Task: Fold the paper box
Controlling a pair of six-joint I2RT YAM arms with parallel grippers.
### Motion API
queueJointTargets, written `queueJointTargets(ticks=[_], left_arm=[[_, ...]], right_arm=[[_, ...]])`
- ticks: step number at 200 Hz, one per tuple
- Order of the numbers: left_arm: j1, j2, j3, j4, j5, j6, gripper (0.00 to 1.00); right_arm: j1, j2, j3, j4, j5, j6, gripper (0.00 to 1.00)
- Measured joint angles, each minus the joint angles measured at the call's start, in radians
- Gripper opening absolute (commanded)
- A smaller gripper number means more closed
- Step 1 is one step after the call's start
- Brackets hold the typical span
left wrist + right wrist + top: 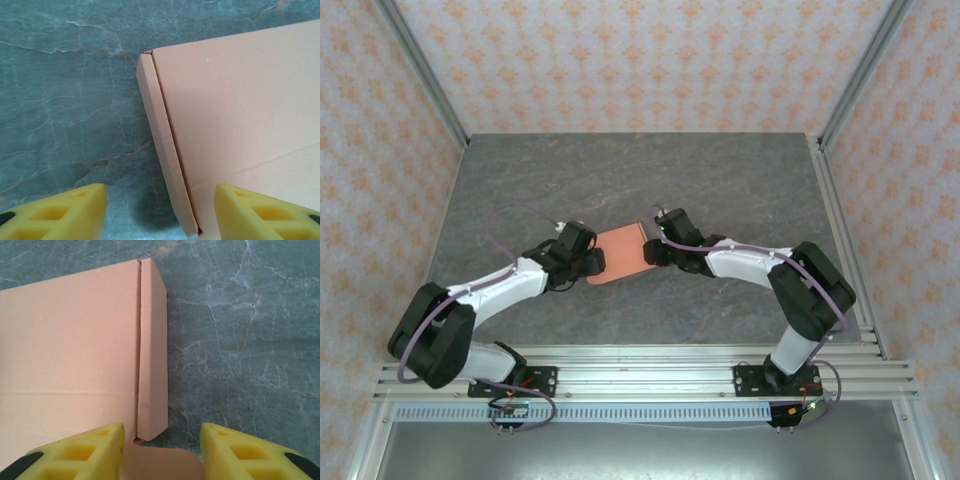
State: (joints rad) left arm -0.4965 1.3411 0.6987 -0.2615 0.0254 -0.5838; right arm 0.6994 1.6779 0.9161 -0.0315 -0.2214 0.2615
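- The left gripper (593, 263) reaches in from the near-left of the table (740, 180) to the left side of the paper box (620, 253). Its 2 yellow fingers (55, 212) stand well apart, 1 over bare table and 1 over the box's top panel, and they grip nothing.
- The right gripper (651, 252) comes in at the box's right side. Its 2 fingers (75, 455) are also parted, with a rounded tab (165, 465) lying in the gap between them; no grip on it shows.
- The paper box lies near the middle of the table, between the 2 grippers and well away from every edge.
- It is salmon-orange thin card, low and rectangular, turned at a slant to the table's edges.
- Its broad top panel is plain, crossed by 1 faint crease.
- A narrow strip runs along each of its 2 flanking sides, set off from the panel by a thin dark seam.
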Motion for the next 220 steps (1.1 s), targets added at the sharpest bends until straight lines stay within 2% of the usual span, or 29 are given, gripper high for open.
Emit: queueJointTargets(ticks=[39,64,97,134,220], left_arm=[[-0.001,-0.144,0.0,-0.078,-0.006,-0.018,0.64],[-0.017,-0.176,-0.011,-0.093,-0.006,-0.037,0.66],[-0.054,-0.165,-0.063,-0.093,-0.006,-0.073,0.64],[-0.087,-0.077,-0.067,-0.078,-0.002,-0.097,0.63],[-0.093,-0.003,-0.056,-0.036,0.02,-0.1,0.63]], right_arm=[[0.011,-0.04,0.0,-0.076,0.038,0.026,0.45],[0.029,-0.056,0.012,-0.12,0.064,0.027,0.47],[0.046,-0.049,0.045,-0.162,0.084,0.027,0.47],[0.067,-0.017,0.093,-0.195,0.109,0.027,0.48],[0.068,0.037,0.105,-0.217,0.109,0.027,0.49]])
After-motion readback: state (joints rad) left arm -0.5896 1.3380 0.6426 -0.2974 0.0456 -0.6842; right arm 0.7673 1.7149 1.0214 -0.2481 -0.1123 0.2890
